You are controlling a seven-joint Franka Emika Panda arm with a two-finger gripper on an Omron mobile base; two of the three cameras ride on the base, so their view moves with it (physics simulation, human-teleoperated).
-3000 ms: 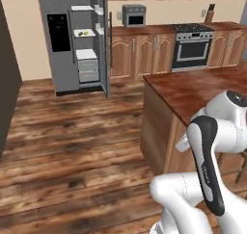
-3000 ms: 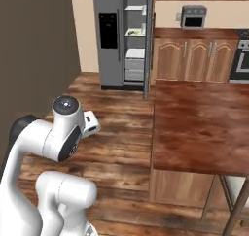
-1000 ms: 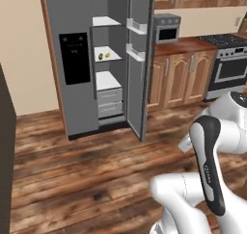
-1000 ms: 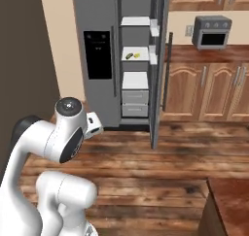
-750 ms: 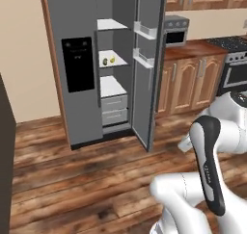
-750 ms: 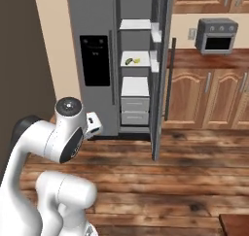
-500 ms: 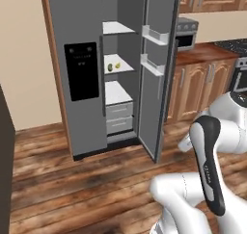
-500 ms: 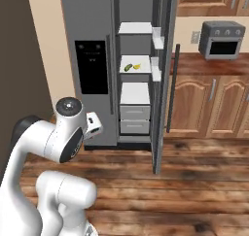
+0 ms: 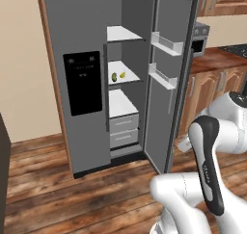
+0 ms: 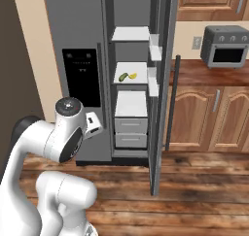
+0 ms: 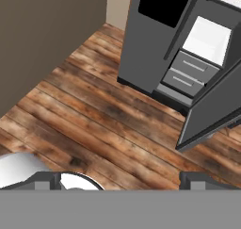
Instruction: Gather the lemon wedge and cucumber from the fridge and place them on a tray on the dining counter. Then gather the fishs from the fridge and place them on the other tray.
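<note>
Hand (image 11: 120,178) open; cucumber (image 10: 123,76) far, on fridge shelf.

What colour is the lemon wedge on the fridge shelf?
The lemon wedge is yellow, lying beside the green cucumber; the right base view shows it best.

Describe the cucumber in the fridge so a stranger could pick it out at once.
Find the grey fridge with its right door swung open. On the middle white shelf, below the top shelf and above the two drawers, lie two small items side by side. The cucumber is the green one, on the left in the right base view; the lemon wedge beside it is yellow.
</note>
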